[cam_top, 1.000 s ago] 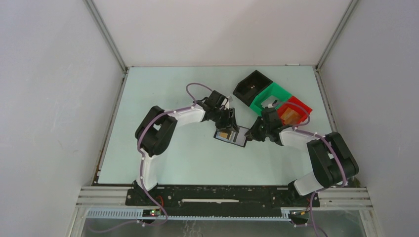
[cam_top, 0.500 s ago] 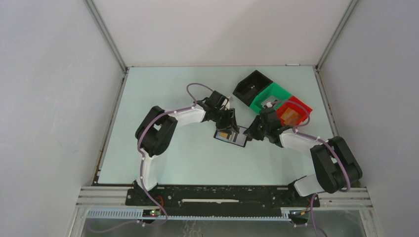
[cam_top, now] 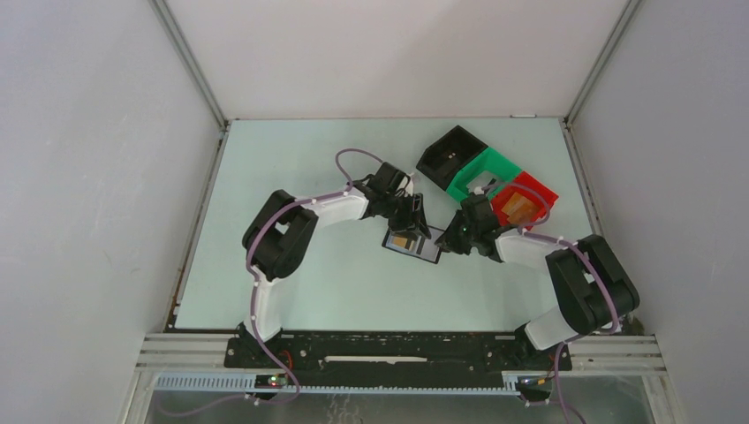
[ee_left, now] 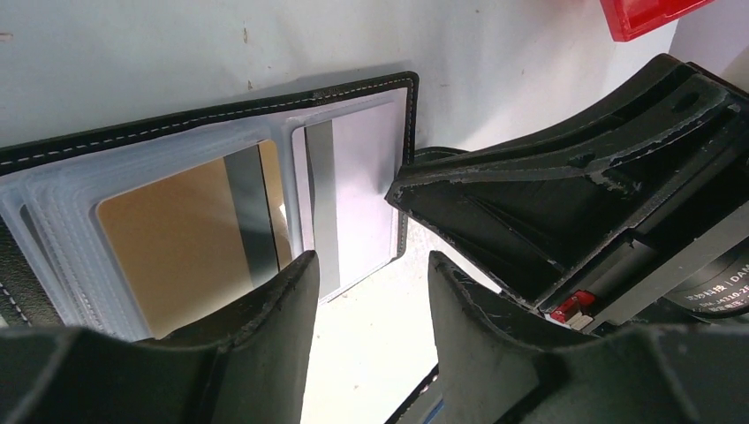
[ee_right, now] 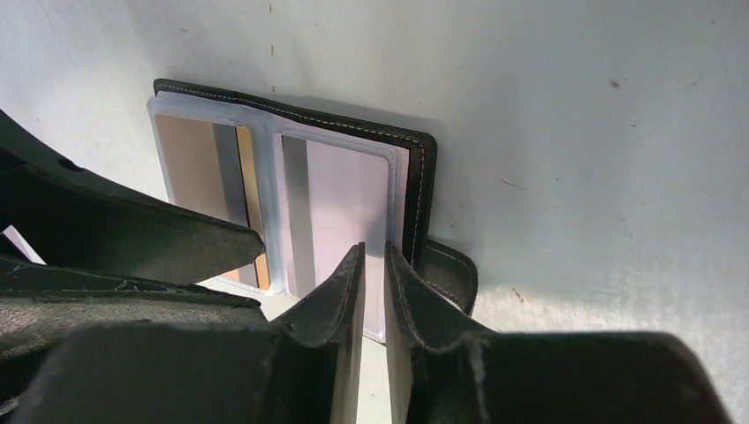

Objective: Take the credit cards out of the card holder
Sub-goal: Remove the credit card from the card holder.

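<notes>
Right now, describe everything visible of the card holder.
The card holder lies open and flat on the table: black stitched leather-like cover, closure tab on one edge, clear plastic sleeves. One sleeve shows an orange-tan card, the other a pale card, each striped. The right gripper, nearly closed, hangs over the pale sleeve's edge; contact unclear.
</notes>
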Robot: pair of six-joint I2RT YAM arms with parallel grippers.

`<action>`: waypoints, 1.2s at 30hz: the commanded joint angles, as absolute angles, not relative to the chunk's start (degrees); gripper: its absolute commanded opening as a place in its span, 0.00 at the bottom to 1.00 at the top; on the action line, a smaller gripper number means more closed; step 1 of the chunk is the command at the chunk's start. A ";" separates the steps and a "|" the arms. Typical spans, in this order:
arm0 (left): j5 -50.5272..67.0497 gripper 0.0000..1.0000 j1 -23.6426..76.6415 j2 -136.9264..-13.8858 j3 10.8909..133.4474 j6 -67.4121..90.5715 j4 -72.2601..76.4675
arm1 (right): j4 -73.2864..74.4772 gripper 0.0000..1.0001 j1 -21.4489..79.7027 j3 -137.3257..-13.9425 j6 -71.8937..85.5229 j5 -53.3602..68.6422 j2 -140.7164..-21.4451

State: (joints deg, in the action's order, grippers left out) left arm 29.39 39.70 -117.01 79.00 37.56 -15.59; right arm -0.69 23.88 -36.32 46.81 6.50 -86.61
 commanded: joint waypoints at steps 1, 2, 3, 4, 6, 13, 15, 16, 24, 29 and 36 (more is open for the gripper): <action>29.09 0.54 39.99 -117.38 80.94 36.68 -16.46 | -2.70 0.21 24.35 -37.75 47.50 6.17 -87.63; 28.49 0.54 39.99 -117.54 81.06 36.25 -16.95 | -2.86 0.21 24.35 -37.77 47.54 6.30 -87.79; 27.92 0.54 39.99 -117.62 81.08 35.91 -17.47 | -2.99 0.21 24.39 -37.79 47.60 6.40 -87.99; 27.26 0.54 39.91 -117.66 81.04 35.62 -17.97 | -3.07 0.21 24.44 -37.79 47.63 6.54 -88.24; 26.24 0.54 39.70 -117.69 80.99 34.89 -18.67 | -3.24 0.21 24.44 -37.79 47.65 6.67 -88.77; 24.64 0.54 39.54 -118.39 80.96 33.62 -20.13 | -3.09 0.20 24.35 -37.70 47.64 6.49 -90.30; 25.02 0.54 39.55 -118.83 80.88 33.81 -19.82 | -3.21 0.20 24.35 -37.71 47.71 6.51 -90.27; 25.11 0.53 39.53 -119.09 80.94 33.93 -19.72 | -3.25 0.20 24.30 -37.75 47.69 6.50 -90.26; 26.61 0.36 38.99 -117.88 78.33 36.53 -15.46 | -3.50 0.20 24.35 -37.36 47.64 6.42 -90.74; 29.05 0.28 37.96 -115.83 74.37 39.85 -9.24 | -3.78 0.20 24.32 -37.01 47.70 6.59 -91.39; 31.05 0.17 37.01 -114.91 72.33 41.83 -5.36 | -3.87 0.20 24.27 -36.99 47.66 6.59 -91.65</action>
